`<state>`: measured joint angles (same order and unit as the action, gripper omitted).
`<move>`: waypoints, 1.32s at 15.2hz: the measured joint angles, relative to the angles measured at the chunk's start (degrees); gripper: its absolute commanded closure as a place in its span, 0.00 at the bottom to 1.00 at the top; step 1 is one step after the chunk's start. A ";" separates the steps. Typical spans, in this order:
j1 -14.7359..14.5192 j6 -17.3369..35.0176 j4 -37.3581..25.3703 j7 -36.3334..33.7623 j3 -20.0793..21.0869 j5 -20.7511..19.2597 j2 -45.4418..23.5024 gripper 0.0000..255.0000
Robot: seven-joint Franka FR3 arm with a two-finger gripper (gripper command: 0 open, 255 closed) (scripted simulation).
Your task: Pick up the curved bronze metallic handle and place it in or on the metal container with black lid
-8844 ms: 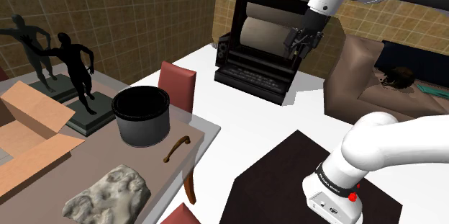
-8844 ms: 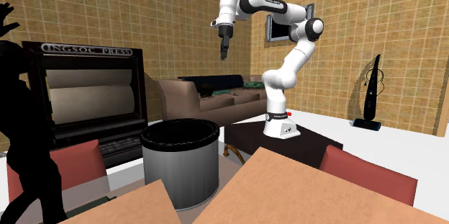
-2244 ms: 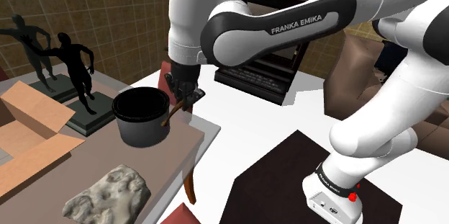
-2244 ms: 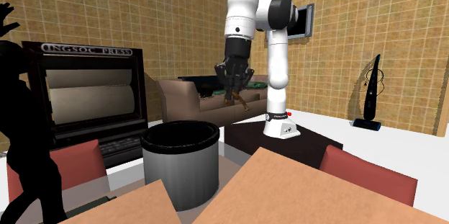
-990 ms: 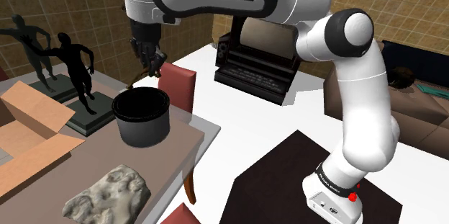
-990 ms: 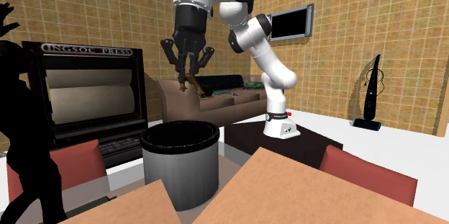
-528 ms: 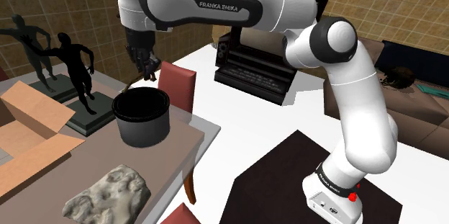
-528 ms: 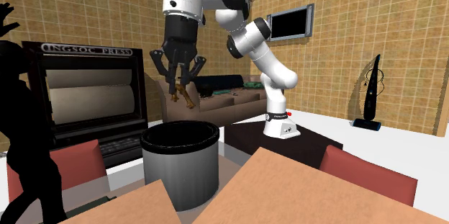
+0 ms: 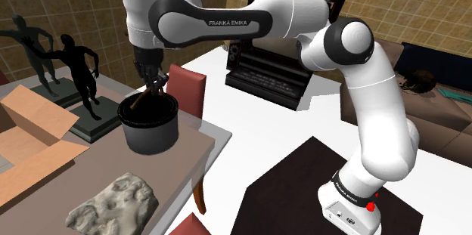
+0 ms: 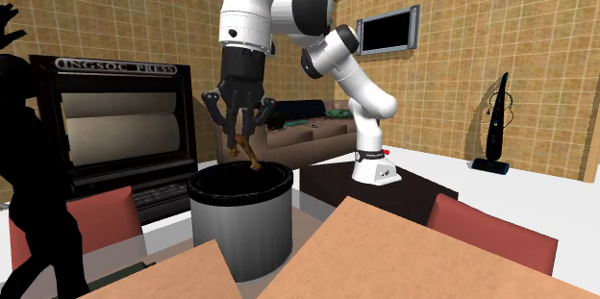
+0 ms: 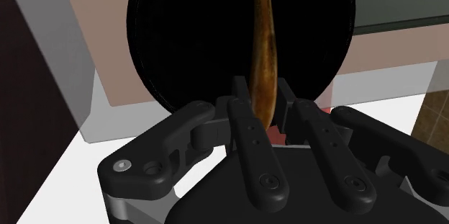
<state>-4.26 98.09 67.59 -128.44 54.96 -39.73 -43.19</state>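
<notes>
**Handle clamped over the open container**

From the shoulder view: finds the all-black two-finger gripper (image 9: 153, 82) just above the round grey container with a black rim (image 9: 151, 137), which stands on the grey-brown table (image 9: 185, 162). Clamped in the fingers, the curved bronze metallic handle (image 9: 142, 97), slanting down toward the rim on this view's left. To the container's left, two black figure statues (image 9: 76, 67) and an open cardboard box (image 9: 30, 131). Nearer the camera, a pale grey rock-like lump (image 9: 113, 203). Just behind the container, a red chair back (image 9: 187, 88), and farther off a black printing press (image 9: 284, 52).

From the second exterior view: shows the gripper (image 10: 237, 129) pointing straight down over the container (image 10: 240, 235), shut on the handle (image 10: 247, 153). Puts the handle's lower end about level with the rim and over the dark opening; cannot tell whether it touches anything. Behind, the printing press (image 10: 115, 124), a brown sofa (image 10: 279, 129) and a black screen on the tiled wall (image 10: 387, 30).

From the wrist view: looks along the gripper (image 11: 262, 91) into the container (image 11: 165, 35). Both black fingers (image 11: 245, 114) pressed against the handle (image 11: 264, 42), which runs away from them across the black round opening.
</notes>
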 measured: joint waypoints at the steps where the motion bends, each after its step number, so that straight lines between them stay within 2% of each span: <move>1: 0.22 0.66 0.67 -0.18 -0.06 -0.12 -0.14 1.00; 9: 1.11 2.42 2.78 -0.66 -0.09 -0.32 -0.18 1.00; 10: 1.11 2.42 2.78 -0.66 -0.09 -0.32 -0.18 0.00; 16: 1.11 2.42 2.78 -0.66 -0.09 -0.32 -0.18 0.00; 20: -0.53 -2.03 -1.82 0.45 0.33 0.49 0.72 0.00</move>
<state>-4.80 96.06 65.77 -127.99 55.29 -39.25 -42.47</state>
